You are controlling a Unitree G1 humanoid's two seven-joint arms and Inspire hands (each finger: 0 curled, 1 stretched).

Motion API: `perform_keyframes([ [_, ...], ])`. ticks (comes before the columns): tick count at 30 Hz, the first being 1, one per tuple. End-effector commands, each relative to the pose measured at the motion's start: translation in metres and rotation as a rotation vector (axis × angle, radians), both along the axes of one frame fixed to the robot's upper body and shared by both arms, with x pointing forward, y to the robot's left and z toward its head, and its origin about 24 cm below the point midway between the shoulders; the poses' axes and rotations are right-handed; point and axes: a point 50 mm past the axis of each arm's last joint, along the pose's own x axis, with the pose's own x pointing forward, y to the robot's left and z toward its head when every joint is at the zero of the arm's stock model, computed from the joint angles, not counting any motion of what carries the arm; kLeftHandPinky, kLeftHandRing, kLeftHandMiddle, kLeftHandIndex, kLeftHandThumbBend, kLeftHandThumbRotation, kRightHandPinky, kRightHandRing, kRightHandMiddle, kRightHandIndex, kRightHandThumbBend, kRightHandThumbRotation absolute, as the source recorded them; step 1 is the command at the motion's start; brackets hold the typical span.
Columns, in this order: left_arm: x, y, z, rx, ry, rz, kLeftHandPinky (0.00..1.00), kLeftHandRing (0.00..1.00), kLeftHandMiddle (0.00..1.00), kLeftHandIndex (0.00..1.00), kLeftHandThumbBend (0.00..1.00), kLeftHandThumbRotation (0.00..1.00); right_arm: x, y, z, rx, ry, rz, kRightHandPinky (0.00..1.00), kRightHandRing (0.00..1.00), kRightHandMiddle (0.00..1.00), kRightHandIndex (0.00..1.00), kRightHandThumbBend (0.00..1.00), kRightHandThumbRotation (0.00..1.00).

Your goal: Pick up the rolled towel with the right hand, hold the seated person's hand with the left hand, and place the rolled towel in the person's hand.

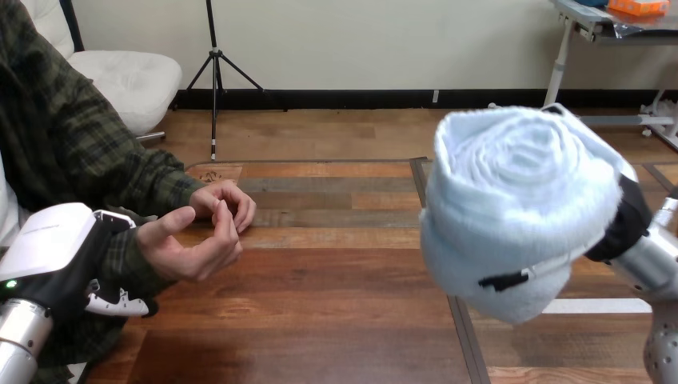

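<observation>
The rolled towel (pixel 520 200), pale blue and fluffy, hangs high above the table's right side with its spiral end facing me. My right hand (pixel 628 224) is shut on it from the right; one black fingertip wraps round its lower front. At the left, my left hand (pixel 56 256) is curled round the person's wrist at the sleeve's end, fingers below and thumb above. The person's hand (pixel 192 244) sticks out of that grip, palm turned toward the towel, fingers loosely bent. The person's farther hand (pixel 228 204) rests just behind it, touching it. A wide gap separates the towel from the held hand.
The wooden table (pixel 320 320) stretches between the two hands, with a dark seam (pixel 460 320) running front to back under the towel. The person's sleeved arm (pixel 88 160) fills the left edge.
</observation>
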Motion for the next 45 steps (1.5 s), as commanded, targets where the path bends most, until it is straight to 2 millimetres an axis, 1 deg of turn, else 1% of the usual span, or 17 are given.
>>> perform_keyframes([
  [1, 0.000, -0.015, 0.002, -0.049, -0.026, -0.048, 0.31, 0.37, 0.44, 0.44, 0.87, 0.00, 0.016, 0.013, 0.021, 0.053, -0.049, 0.053, 0.22, 0.30, 0.37, 0.41, 0.79, 0.09],
  [8, 0.000, -0.021, 0.005, -0.071, -0.050, -0.058, 0.31, 0.37, 0.44, 0.43, 0.88, 0.00, 0.022, 0.018, 0.018, 0.044, -0.037, 0.043, 0.23, 0.30, 0.37, 0.42, 0.78, 0.05],
  [15, 0.001, -0.026, 0.008, -0.075, -0.061, -0.066, 0.31, 0.36, 0.44, 0.43, 0.88, 0.00, 0.031, 0.024, 0.014, 0.062, 0.037, 0.043, 0.24, 0.31, 0.37, 0.43, 0.81, 0.01],
  [29, 0.001, -0.039, 0.018, -0.093, -0.087, -0.081, 0.29, 0.35, 0.43, 0.43, 0.88, 0.00, 0.043, 0.039, 0.014, 0.021, 0.042, 0.051, 0.24, 0.31, 0.37, 0.43, 0.82, 0.00],
  [45, 0.001, -0.050, 0.026, -0.120, -0.119, -0.106, 0.29, 0.35, 0.43, 0.43, 0.88, 0.00, 0.057, 0.059, 0.014, 0.036, 0.050, 0.099, 0.23, 0.29, 0.36, 0.42, 0.81, 0.00],
])
